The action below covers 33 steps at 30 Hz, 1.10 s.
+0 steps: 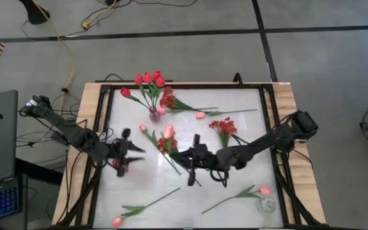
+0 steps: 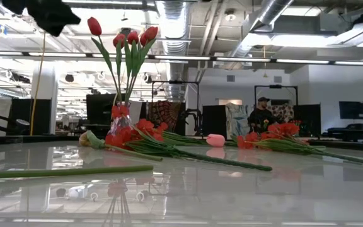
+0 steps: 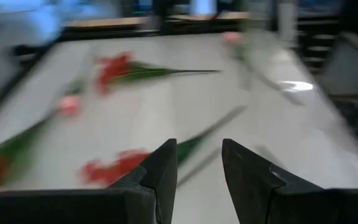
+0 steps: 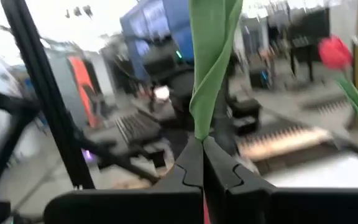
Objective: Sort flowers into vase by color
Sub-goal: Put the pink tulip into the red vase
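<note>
1. Meanwhile, the right hand [image 4: 199, 158] is clenched on a green flower stem [image 4: 211, 68] above the table [image 1: 235, 185] centre.
2. Left hand [image 3: 199, 168] hovers released over the table's left side.
3. Red tulips [image 1: 149, 79] stand in the vase [image 1: 154, 115]; other flowers [image 1: 222, 125] lie scattered.

Vase [image 1: 154, 115] at table [image 1: 248, 128] rear, left of centre, tulips [image 1: 149, 80] standing in it. Blossom spray [image 1: 168, 100] just right of vase; second spray [image 1: 223, 125] further right. Two single stems [image 1: 147, 206] [image 1: 238, 194] lying along front edge. Small dish [image 1: 268, 204] at front right corner.
</note>
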### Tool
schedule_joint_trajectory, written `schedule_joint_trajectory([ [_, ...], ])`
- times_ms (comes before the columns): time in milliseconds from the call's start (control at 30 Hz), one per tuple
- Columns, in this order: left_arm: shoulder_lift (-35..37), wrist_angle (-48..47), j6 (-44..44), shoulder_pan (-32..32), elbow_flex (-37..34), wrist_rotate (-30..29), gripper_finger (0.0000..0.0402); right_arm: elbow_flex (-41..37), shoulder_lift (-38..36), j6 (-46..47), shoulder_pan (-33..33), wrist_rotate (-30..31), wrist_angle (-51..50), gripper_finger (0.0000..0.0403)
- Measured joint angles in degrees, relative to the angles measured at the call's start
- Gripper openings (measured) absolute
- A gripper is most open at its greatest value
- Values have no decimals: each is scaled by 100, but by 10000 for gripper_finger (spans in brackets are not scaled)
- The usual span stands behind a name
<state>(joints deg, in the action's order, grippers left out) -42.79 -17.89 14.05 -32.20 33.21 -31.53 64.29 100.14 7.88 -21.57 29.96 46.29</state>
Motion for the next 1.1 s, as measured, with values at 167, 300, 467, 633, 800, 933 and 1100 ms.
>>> schedule_joint_trajectory([
  [167,800,-1281,557,5,1,-1169,116,237,814,-235,536,-843,1350,20],
  [300,1177,-2361,1408,5,2,-1424,116,942,1530,-130,911,-1505,1690,20],
  [467,1312,-3195,2402,5,2,-1043,116,2122,2334,107,1139,-2414,1677,20],
  [633,1309,-3296,2875,5,-136,-808,116,3183,2998,86,1208,-2846,1449,20],
  [800,1221,-3641,3670,5,-391,-290,116,3759,3358,127,1240,-3161,1160,20],
  [933,1183,-3977,4097,5,-393,-173,116,3827,3415,154,1236,-3170,1054,20],
  [1100,1095,-4189,4577,5,-354,586,116,3827,3416,226,1232,-3181,993,20],
])
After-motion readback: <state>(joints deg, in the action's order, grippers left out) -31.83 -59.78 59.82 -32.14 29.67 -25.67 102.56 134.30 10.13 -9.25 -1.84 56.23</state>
